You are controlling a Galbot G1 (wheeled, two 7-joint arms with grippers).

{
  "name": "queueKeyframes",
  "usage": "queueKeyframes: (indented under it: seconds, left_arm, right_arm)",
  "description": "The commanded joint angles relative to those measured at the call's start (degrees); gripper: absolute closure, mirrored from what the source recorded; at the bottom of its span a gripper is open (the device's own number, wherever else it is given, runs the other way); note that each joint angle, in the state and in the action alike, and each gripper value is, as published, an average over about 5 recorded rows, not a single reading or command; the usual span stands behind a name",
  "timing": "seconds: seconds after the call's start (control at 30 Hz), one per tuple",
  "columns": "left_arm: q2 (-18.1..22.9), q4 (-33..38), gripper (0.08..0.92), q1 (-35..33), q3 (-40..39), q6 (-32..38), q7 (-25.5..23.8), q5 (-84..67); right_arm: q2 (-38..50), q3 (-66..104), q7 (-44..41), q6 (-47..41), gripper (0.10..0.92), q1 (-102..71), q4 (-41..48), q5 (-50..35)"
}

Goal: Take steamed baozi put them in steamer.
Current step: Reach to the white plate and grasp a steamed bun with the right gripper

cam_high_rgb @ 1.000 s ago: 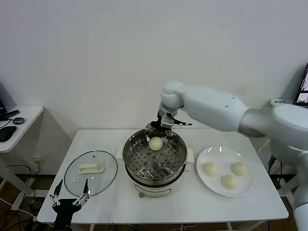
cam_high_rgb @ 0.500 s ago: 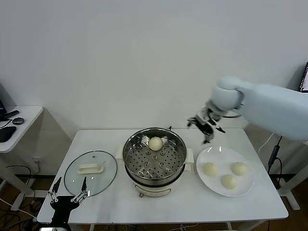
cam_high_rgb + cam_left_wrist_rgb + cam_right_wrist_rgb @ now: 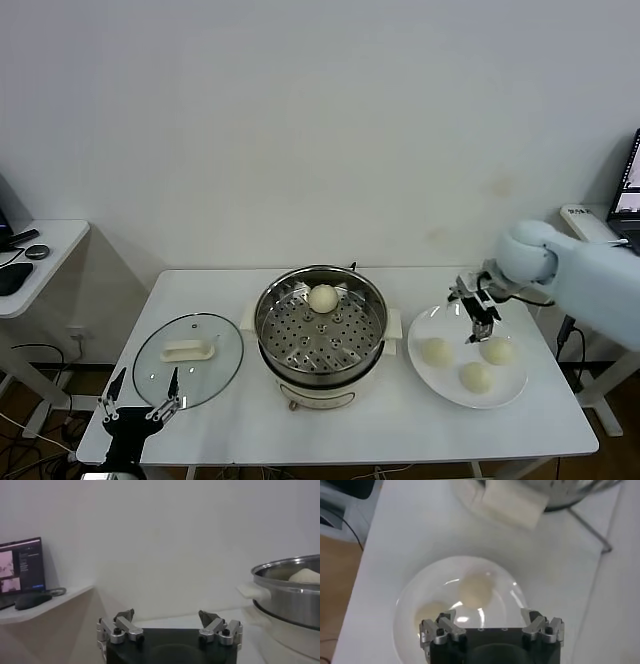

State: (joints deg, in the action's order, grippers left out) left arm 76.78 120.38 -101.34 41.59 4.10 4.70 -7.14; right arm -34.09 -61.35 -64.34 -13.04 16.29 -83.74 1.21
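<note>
- Nearest thing in the head view: my left gripper [image 3: 138, 408], bottom left corner of the frame, just off the table's [image 3: 300, 425] front edge. Jaws spread wide, nothing in them, parked.
- Right above it in the frame, lower left on the table, sits the glass lid [image 3: 188, 346], flat and well clear of the pot.
- Centre of the frame: the steamer [image 3: 322, 335] with one baozi in the steamer [image 3: 323, 297], resting on the perforated tray toward the back rim. So that's one of four delivered.
- Big change: a second ago my right gripper [image 3: 478, 308] was over the steamer's back rim right by that bun. It has since swung across to the right side of the frame and is now well above the white plate [image 3: 445, 385], at its far edge.
- Its jaws are wide open and empty. In the right wrist view the right gripper looks straight down on the plate, with one bun between the finger lines and another half hidden behind the finger on the frame's left.
- The three baozi on the plate [image 3: 477, 376] are near each other but apart, middle right of the frame.
- My read: drop-off number one is done and I'm lining up pick number two. Next I'd have to descend and close gently so the soft dough doesn't get squashed.
</note>
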Motion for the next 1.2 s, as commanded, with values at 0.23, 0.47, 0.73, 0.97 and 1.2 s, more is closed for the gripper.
queueKeyframes:
  seconds: [0.23,0.47,0.73,0.97,1.2]
  left_arm:
    - [0.4,-0.2,0.177,-0.9,1.1,0.1,-0.1,0.8]
    - [0.7,-0.4,0.177,-1.2,1.4,0.2,0.0,1.2]
    - [0.9,-0.5,0.177,-1.1,1.4,0.3,0.0,1.3]
    - [0.9,-0.5,0.177,-1.0,1.2,0.3,0.0,1.3]
    - [0.9,-0.3,0.177,-1.1,1.4,0.4,0.0,1.2]
  right_arm:
    - [-8.7,11.7,1.3,3.7,0.203,-17.6,11.9,7.0]
    - [-11.8,12.9,2.3,3.1,0.203,-18.8,14.7,9.0]
    - [-13.3,13.7,3.2,2.6,0.217,-19.3,17.0,11.0]
    - [-13.5,13.7,2.9,2.0,0.294,-19.3,17.0,11.3]
    - [-13.1,13.9,2.8,1.4,0.462,-18.8,16.2,11.3]
